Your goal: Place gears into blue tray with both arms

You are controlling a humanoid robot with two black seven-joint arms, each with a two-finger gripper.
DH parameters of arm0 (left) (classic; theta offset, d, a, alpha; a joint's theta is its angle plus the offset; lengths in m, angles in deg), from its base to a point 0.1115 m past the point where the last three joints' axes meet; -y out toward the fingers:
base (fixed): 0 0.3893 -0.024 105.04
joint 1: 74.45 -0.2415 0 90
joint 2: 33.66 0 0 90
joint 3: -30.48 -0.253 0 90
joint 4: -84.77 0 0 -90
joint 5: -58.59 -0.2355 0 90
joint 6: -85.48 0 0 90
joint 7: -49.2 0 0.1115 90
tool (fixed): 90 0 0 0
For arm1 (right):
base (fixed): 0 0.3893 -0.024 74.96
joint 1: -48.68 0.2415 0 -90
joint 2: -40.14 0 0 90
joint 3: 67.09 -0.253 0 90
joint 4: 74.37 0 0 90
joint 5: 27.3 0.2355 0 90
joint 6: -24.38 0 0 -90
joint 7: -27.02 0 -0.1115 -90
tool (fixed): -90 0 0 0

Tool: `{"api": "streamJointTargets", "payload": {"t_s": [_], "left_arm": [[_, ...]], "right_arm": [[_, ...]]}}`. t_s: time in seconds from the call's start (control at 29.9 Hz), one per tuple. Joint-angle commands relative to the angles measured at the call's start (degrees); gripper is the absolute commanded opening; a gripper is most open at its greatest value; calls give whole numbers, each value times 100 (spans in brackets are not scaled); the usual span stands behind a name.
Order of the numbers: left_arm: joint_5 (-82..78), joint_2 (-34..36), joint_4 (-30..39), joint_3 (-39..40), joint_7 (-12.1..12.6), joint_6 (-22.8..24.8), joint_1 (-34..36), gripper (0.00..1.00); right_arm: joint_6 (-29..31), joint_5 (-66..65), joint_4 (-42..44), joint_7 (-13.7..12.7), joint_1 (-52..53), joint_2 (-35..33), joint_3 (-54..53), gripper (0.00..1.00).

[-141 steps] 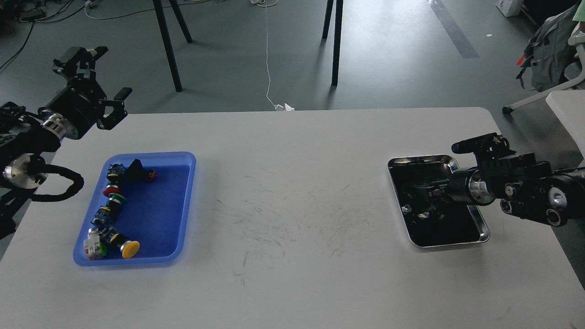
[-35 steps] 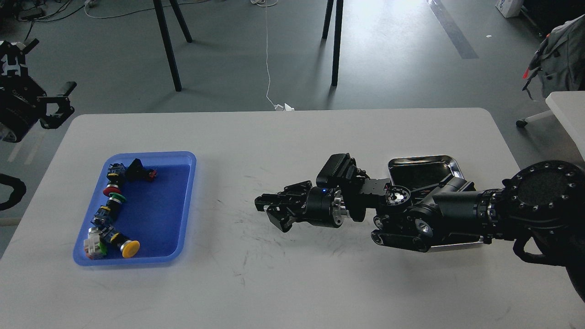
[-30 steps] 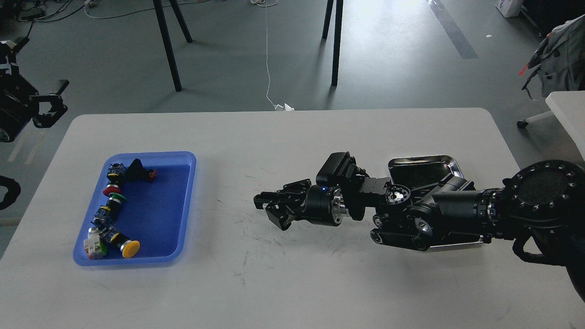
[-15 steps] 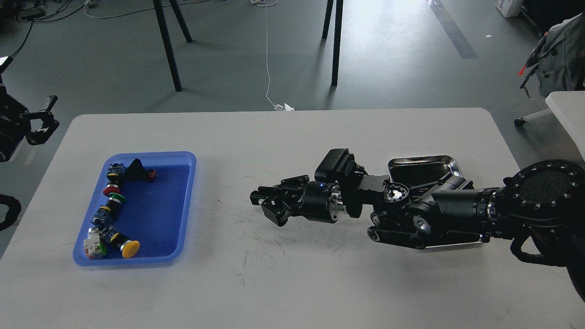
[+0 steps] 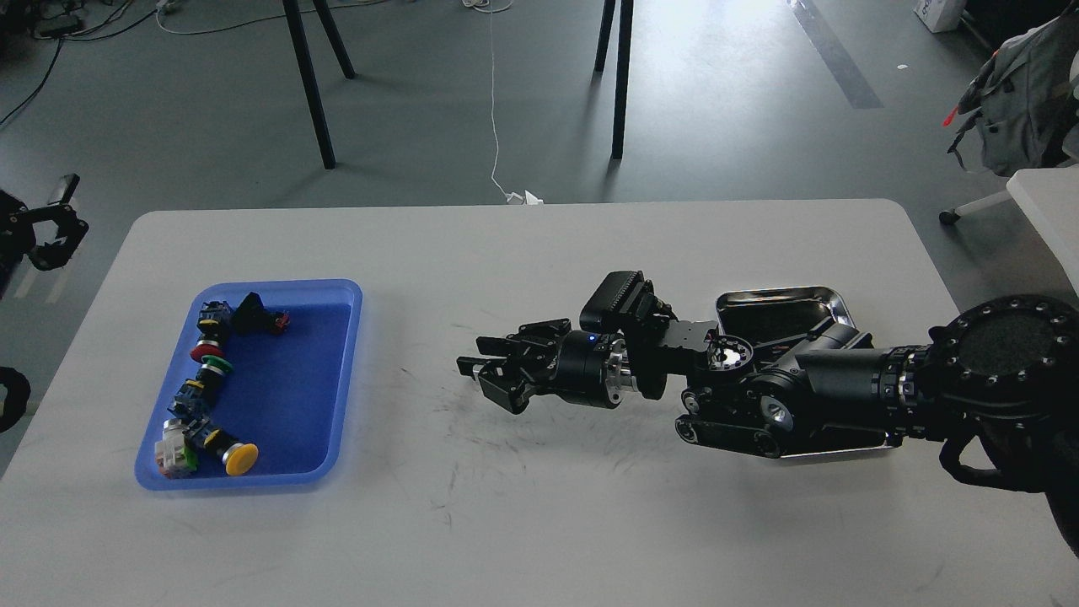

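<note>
The blue tray (image 5: 347, 337) lies on the left part of the white table and holds several coloured push-button switches (image 5: 206, 384) along its left side. My right arm reaches across the table's middle, its gripper (image 5: 482, 373) hovering well to the right of the blue tray, dark and side-on. I cannot make out anything between its fingers. No gears show; the steel tray's floor is mostly hidden by the arm. My left gripper (image 5: 52, 221) hangs off the table's left edge with its fingers spread and nothing in them.
A shiny steel tray (image 5: 780, 295) sits at the right, partly behind my right arm. Black stand legs (image 5: 308, 84) and a white cable (image 5: 493, 101) are on the floor beyond the table. A backpack on a chair (image 5: 1007, 110) is at far right.
My right gripper left the steel tray and swung out over the table's middle. My left gripper has drawn back left, nearly out of view.
</note>
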Motion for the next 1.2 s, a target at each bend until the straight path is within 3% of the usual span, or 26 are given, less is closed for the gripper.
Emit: {"api": "streamJointTargets", "payload": {"t_s": [0.0, 0.27, 0.43, 0.53, 0.67, 0.77, 0.87, 1.04, 1.17], "left_arm": [[-29, 2, 201, -24, 1, 0, -115, 97], [-29, -16, 552, -164, 1, -383, -185, 97], [23, -42, 597, -227, 1, -945, -370, 97], [59, 142, 1166, -148, 1, -1095, -449, 98], [15, 178, 1246, -182, 1, -1700, -440, 98], [-11, 396, 1861, -218, 1, -2008, -458, 98], [-38, 660, 1977, -436, 1, -2403, -414, 98], [-239, 1565, 2724, -639, 1, -2326, -177, 98], [-538, 1750, 3064, -815, 1, -2028, -2, 98]], "right_arm": [[29, 91, 113, -19, -10, 0, -385, 72], [56, 810, 272, -54, 25, 0, -982, 80], [73, 1286, 482, -55, 34, 0, -1483, 82], [82, 1356, 518, -72, 34, 0, -1660, 82], [73, 1461, 518, -81, 51, 0, -1897, 82], [73, 1655, 544, -90, 69, 0, -2108, 83], [73, 1874, 685, -90, 86, 0, -2371, 84], [65, 2077, 729, -90, 78, 0, -2626, 84], [65, 2130, 720, -90, 34, -9, -2907, 86]]}}
